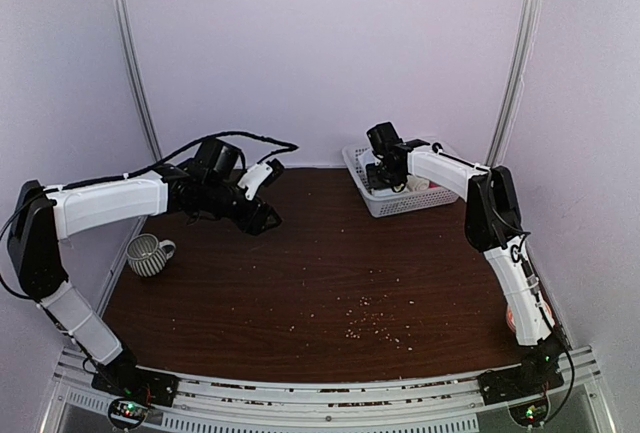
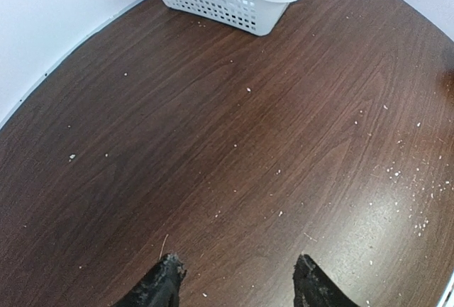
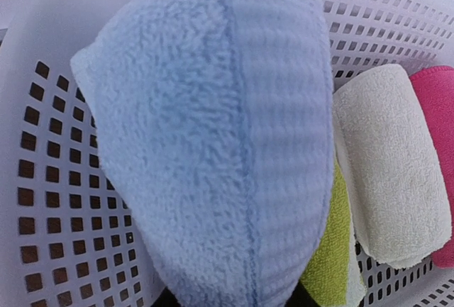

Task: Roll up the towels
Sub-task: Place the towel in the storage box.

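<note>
While the left pincer [image 2: 237, 286] hangs released, its fingers apart above the brown worktop [image 2: 248, 144], the right pincer [image 1: 385, 171] reaches into the white basket [image 3: 42, 179] at the far right corner, grasping the pale blue towel [image 3: 213, 144], which bunches up from it. Just beside it, the yellow-green towel [image 3: 330, 250] lies in the basket against a cream roll [image 3: 390, 172], with a pink roll [image 3: 436, 130] beyond.

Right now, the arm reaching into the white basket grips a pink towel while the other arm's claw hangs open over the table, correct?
One slip: the right gripper holds the pale blue towel, not a pink one, as the right wrist view shows; the pink roll lies apart in the basket. The left gripper does hang open over the table.
</note>
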